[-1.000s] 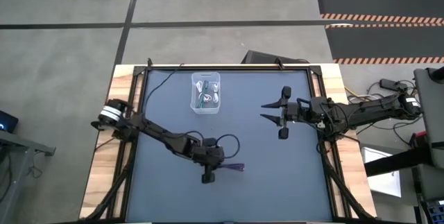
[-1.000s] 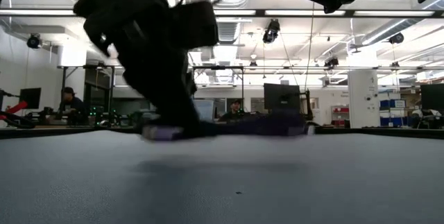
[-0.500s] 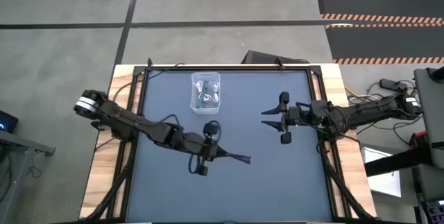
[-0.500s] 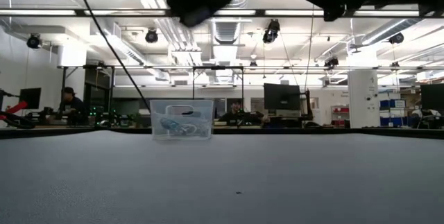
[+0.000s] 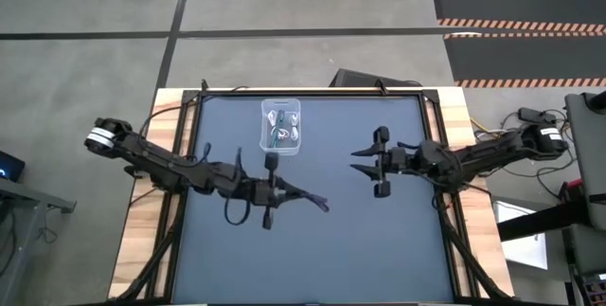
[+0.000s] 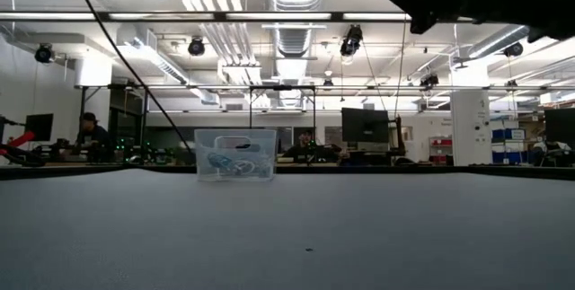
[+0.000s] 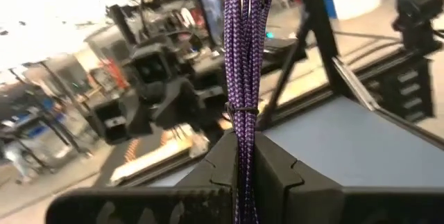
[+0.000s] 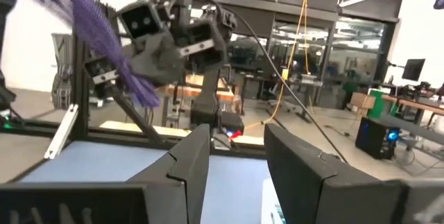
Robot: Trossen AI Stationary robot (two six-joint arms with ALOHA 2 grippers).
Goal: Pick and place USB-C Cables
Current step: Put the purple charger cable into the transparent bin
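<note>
Across the dark tabletop, framed by a wooden border, both dark arms reach inward from opposite sides. From the left side, the left arm stretches toward the middle, its left end effector raised above the surface and clamped shut on the dark purple cable, which sticks out from between the fingers toward the middle of the tabletop. That arm's wrist camera shows the braided purple strands bundled by a thin tie and pinched between the two dark fingers. From the right side, the right arm comes in with its right end effector held above the surface, its jaws spread apart and holding nothing. Near the far edge sits the clear bin, standing upright on the tabletop, just beyond the left end effector. Inside it lie the other cables, white and teal-green, showing through the clear wall in the low view. People sit at desks in the room beyond.
</note>
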